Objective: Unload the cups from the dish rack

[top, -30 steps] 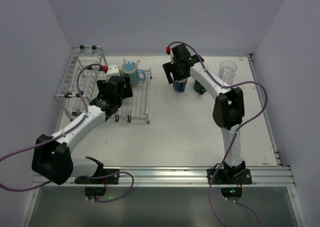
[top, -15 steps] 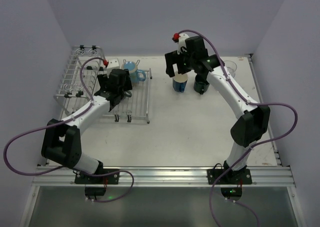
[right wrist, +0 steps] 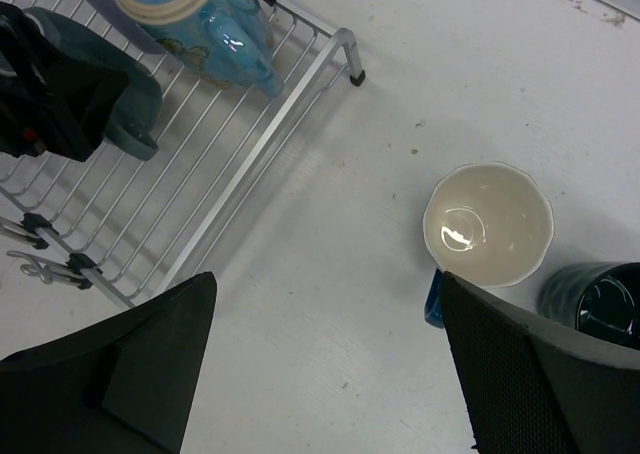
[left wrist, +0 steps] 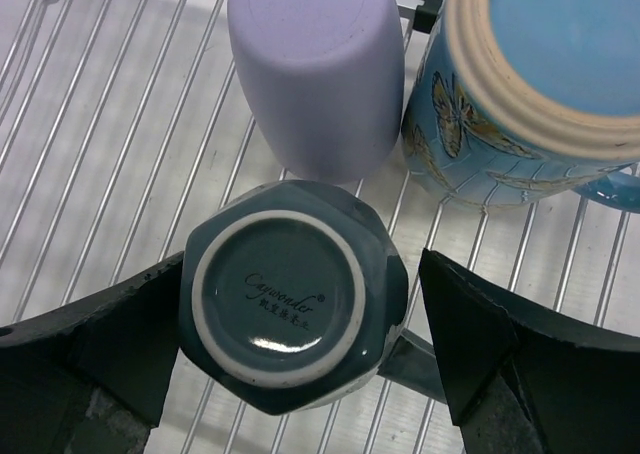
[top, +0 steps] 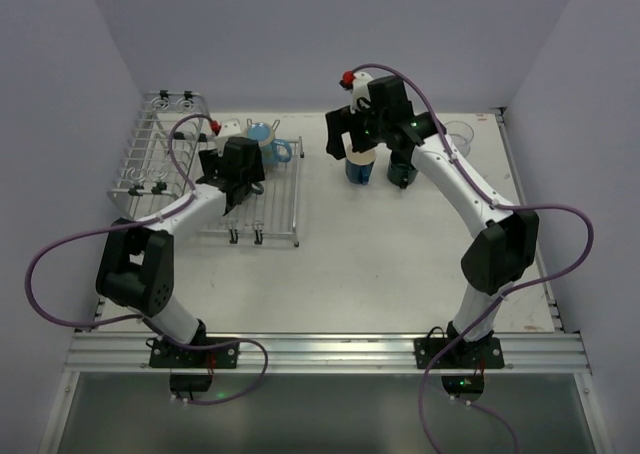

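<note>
My left gripper (left wrist: 300, 284) is open over the silver dish rack (left wrist: 100, 124), its jaws straddling an upside-down dark teal cup (left wrist: 290, 304); the left finger is against the cup and the right one stands apart. A lavender cup (left wrist: 315, 74) and a light blue butterfly mug (left wrist: 510, 104) stand just beyond on the grid. In the top view the left gripper (top: 240, 172) is by the mug (top: 262, 139). My right gripper (right wrist: 328, 284) is open and empty above the table, near an upright blue cup with cream inside (right wrist: 488, 224) and a dark cup (right wrist: 600, 299).
The rack (top: 280, 214) has a taller basket section (top: 160, 154) at the far left. A clear glass (top: 458, 139) stands at the back right of the table, with the blue cup (top: 360, 169) and dark cup (top: 400, 172) near it.
My right gripper has let go of the blue cup, risen and shifted a little left. My left gripper has reached farther over the rack, to the teal cup.
</note>
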{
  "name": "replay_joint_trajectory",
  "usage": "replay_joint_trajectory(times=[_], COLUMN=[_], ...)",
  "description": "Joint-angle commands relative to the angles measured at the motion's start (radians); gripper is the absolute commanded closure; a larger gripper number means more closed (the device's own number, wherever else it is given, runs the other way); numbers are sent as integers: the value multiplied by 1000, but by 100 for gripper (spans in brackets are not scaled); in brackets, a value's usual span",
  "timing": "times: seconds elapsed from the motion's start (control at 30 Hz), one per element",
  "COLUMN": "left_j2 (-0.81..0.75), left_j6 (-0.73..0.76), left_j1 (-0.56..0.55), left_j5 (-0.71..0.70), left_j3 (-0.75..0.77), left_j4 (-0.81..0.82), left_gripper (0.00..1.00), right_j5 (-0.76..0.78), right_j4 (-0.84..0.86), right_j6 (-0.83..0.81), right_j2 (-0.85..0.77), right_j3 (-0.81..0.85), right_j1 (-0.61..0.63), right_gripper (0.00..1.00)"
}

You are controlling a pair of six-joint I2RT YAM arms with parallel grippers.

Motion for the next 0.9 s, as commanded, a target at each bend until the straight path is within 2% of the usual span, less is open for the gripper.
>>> replay_joint_trajectory(times=[0.0,0.03,0.1,0.13,0.2,0.23,0.33,0.4,0.53,0.67,0.7,0.77,0.8,0.83,0.87], left_j2=[7,3,-14,-23,-65,-82,-157,-215,-318,-465,-493,-578,-603,-626,-661], left_j6=[-18,-18,-18,-18,-18,-18,-18,-19,-28,-37,-41,-47,-57,-68,-80], left_j1=[14,14,14,14,14,14,12,11,6,1,0,0,0,0,0], left_j5=[-14,-15,-11,-9,-3,1,17,49,132,253,329,426,527,567,665], left_j3=[23,17,-3,-11,-29,-34,-60,-83,-137,-216,-235,-298,-316,-332,-358], left_j4=[72,109,118,124,127,129,130,130,144,181,198,279,311,366,391], left_gripper=[5,15,27,37,48,58,72,77,90,96,97,99,99,99,99], right_j5=[-27,-26,-24,-24,-30,-41,-78,-101,-157,-225,-243,-260,-266,-265,-257], right_j4=[34,36,40,46,56,68,127,178,459,730,844,955,1026,1060,1092], right_j6=[4,4,6,10,20,33,96,148,373,585,631,762,802,872,907], right_j2=[-54,-58,-76,-84,-112,-121,-168,-216,-325,-418,-434,-471,-478,-488,-503], right_j3=[-13,-16,-24,-31,-39,-50,-95,-138,-371,-578,-618,-743,-772,-828,-859], right_j1=[10,12,10,12,10,10,12,15,25,35,36,41,42,45,47], right_gripper=[6,6,6,6,6,6,6,6,6,7,8,9,10,11,11])
